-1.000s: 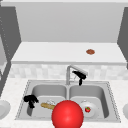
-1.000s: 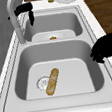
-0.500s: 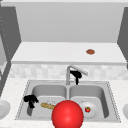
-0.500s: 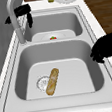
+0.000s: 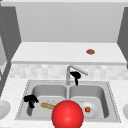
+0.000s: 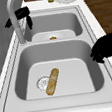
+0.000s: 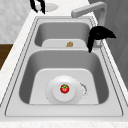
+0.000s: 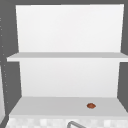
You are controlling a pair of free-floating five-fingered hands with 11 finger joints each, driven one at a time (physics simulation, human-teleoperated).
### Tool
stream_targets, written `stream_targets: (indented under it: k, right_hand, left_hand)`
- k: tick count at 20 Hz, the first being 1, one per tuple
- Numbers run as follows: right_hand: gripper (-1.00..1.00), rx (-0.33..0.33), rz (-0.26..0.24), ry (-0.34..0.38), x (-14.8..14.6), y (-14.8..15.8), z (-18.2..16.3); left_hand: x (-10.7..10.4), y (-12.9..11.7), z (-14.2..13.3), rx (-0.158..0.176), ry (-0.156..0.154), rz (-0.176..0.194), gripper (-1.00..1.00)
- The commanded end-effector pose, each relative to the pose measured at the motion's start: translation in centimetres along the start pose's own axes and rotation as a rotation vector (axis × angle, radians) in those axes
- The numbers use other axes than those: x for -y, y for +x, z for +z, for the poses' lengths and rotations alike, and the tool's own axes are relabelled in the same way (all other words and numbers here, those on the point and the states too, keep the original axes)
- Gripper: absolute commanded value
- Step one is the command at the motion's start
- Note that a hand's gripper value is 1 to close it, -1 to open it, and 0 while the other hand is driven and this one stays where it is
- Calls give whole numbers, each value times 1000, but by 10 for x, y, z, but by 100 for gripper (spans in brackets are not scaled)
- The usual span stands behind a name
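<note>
A simulated kitchen with a pale speckled counter, a tiled backsplash and a white two-tier wall shelf (image 8: 65, 56) above it; set into the counter is a double-basin stainless-steel sink (image 5: 67, 86) with a bent grey metal faucet (image 5: 72, 71) rising from the back of the divider. The right hand (image 5: 75, 75) hangs just beside the faucet's stem, under the spout, with its fingers (image 6: 28, 21) pointing toward the back wall, loosely straight and grasping nothing; whether it touches the stem cannot be told. The left side view shows it at the faucet (image 6: 16, 21) over the far basin, and the right side view shows it drooping over the back rim (image 7: 98, 35). The left hand (image 5: 30, 99) hovers over the front left corner of the left basin, fingers relaxed and hanging down, empty; in the left side view it juts in over the front rim (image 6: 105, 49). In the left basin a golden-brown oblong bread loaf (image 6: 52, 81) lies flat on the bottom, one end over the round metal drain (image 6: 42, 82), well apart from both hands. In the right basin a round white plate (image 7: 64, 90) carries a small red tomato (image 7: 64, 88). A large glossy red ball (image 5: 67, 114) shows close in front of the camera in the front view only. A small brown disc (image 5: 90, 51) rests on the lower shelf board.
</note>
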Motion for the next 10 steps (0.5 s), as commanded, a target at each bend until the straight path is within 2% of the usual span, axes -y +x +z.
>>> stream_targets:
  k: [1,2,3,4,5,6,8,10]
  right_hand:
    - [-100,-14,13,121,-5,-12,-15]
    - [-100,-17,13,133,-3,-13,-18]
    - [100,-18,13,144,-2,-15,-21]
    - [100,12,95,94,2,-10,-17]
    - [100,29,90,85,7,-8,-19]
    - [100,36,82,106,12,-8,-22]
    - [100,38,45,228,16,-17,-19]
    - [100,43,2,305,9,-30,-12]
  left_hand:
    - [0,0,0,0,0,0,0]
    - [0,0,0,0,0,0,0]
    - [0,0,0,0,0,0,0]
    - [0,0,0,0,0,0,0]
    - [0,0,0,0,0,0,0]
    - [0,0,0,0,0,0,0]
    - [0,0,0,0,0,0,0]
    - [0,0,0,0,0,0,0]
